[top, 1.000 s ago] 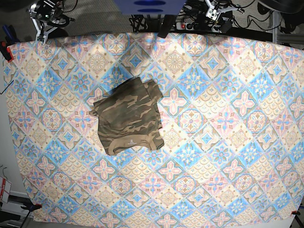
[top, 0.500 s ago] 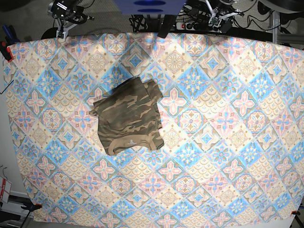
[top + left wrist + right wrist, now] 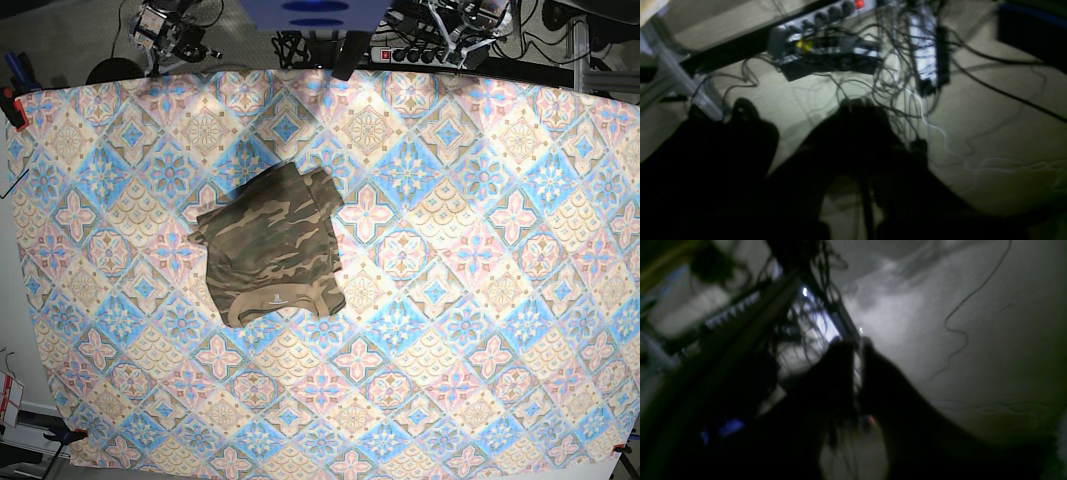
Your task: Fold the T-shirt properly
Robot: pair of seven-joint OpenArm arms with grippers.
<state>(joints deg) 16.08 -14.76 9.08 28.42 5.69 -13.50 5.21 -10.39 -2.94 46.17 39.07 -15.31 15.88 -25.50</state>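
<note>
Left gripper (image 3: 853, 103): from my left wrist view I see two dark, blurred fingers, black in silhouette, tips pressed together.
Right gripper (image 3: 857, 341): my right wrist view gives two dark tapering fingers, only a thin bright seam between them.
Arm at the cloth's far left corner (image 3: 165, 28): I see black and silver metal parts with thin black cables.
Arm near the far edge's right (image 3: 465, 20): I see silver brackets, black cabling.

Robotics lab: power strips (image 3: 826, 13) and tangled cables (image 3: 903, 76) on floor (image 3: 990, 110), behind tile-patterned cloth-covered table (image 3: 480, 300).
</note>
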